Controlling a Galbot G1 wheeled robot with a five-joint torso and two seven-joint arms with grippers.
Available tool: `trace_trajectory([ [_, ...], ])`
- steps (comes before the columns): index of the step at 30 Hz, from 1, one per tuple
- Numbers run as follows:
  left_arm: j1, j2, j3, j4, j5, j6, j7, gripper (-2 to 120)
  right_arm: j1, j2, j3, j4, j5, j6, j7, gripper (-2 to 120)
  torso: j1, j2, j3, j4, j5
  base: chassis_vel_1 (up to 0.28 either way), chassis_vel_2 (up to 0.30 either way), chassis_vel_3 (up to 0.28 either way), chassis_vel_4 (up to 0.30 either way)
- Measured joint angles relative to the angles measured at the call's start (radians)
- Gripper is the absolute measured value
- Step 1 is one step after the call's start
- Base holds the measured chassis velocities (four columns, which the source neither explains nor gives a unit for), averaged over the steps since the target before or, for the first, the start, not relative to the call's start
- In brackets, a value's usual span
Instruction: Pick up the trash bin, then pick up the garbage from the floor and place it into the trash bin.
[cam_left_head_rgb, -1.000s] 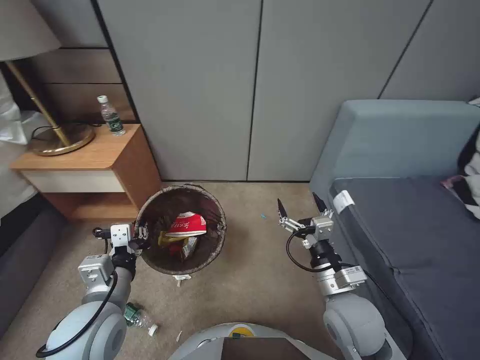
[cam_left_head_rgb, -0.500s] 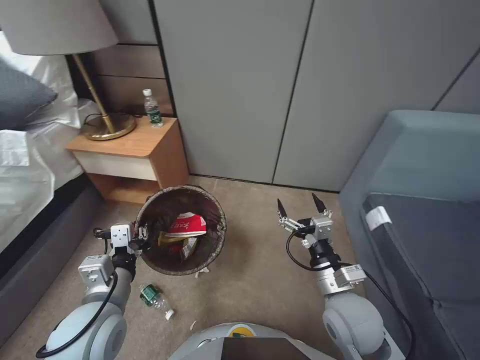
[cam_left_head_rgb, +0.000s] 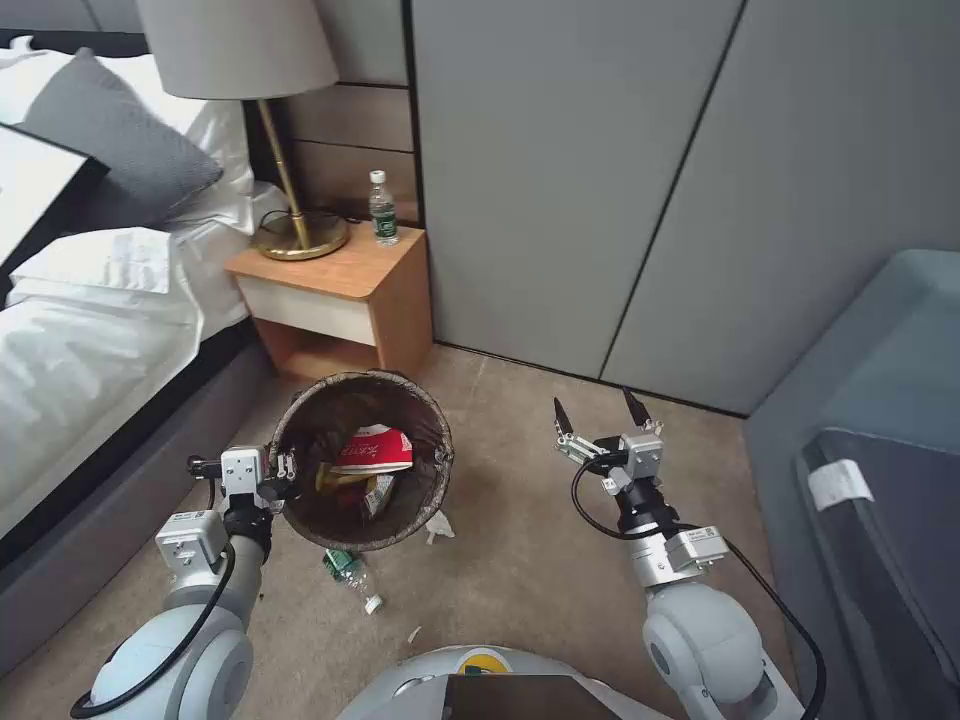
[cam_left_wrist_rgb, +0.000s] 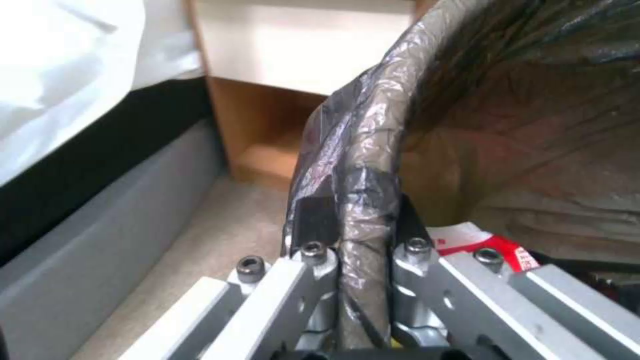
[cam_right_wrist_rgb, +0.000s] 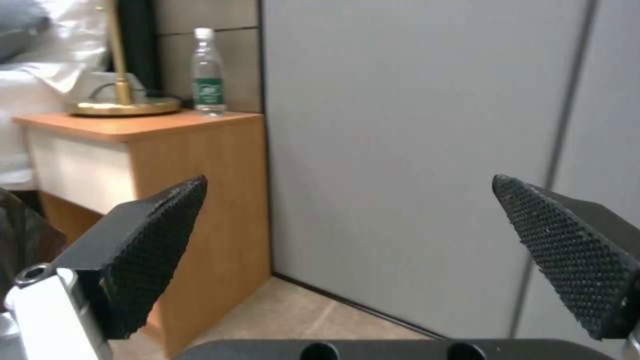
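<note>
The left hand (cam_left_head_rgb: 283, 478) holds the bin (cam_left_head_rgb: 432, 492) by its rim, so next the wide right hand (cam_left_head_rgb: 597, 420) must reach the bottle (cam_left_head_rgb: 352, 576) on the floor.

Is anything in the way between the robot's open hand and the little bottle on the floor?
Only a small white scrap sits on the carpet between the right hand and the bottle, but the held trash bin overhangs the bottle's top end.

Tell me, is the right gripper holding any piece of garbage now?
No, the right gripper is open and empty in the air, its fingertips spread apart with nothing between them.
</note>
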Motion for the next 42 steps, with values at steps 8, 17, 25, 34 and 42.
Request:
trace_trajectory([
  [8, 0.0, 0.001, -0.002, -0.001, 0.0, 0.0, 0.0, 3, 0.003, 0.0, 0.001, -0.003, 0.004, -0.001, 0.004, 100, 0.0, 0.0, 0.0, 0.0, 0.0, 0.091, 0.095, 0.089, 0.087],
  [17, -0.001, 0.0, -0.002, -0.001, -0.001, 0.0, 0.0, 3, 0.006, -0.001, 0.003, -0.008, 0.006, -0.003, 0.007, 100, 0.0, 0.0, 0.0, -0.0001, 0.0, 0.077, 0.085, 0.084, 0.082],
  [25, -0.002, 0.001, -0.002, 0.001, -0.002, 0.0, -0.001, 3, 0.008, 0.0, 0.002, -0.009, 0.011, -0.005, 0.009, 100, 0.0, 0.0, 0.0, -0.0001, 0.0, 0.087, 0.09, 0.085, 0.091],
  [34, -0.002, 0.001, -0.004, 0.003, -0.002, 0.0, -0.001, 3, 0.01, 0.0, -0.002, -0.009, 0.022, -0.011, 0.014, 100, 0.0, 0.0, 0.0, 0.0, 0.0, 0.094, 0.095, 0.086, 0.072],
  [42, -0.004, 0.001, -0.003, 0.005, -0.002, 0.0, -0.001, 3, 0.011, -0.001, -0.001, -0.009, 0.023, -0.011, 0.016, 100, 0.0, 0.0, 0.0, -0.0001, 0.0, 0.074, 0.068, 0.077, 0.077],
])
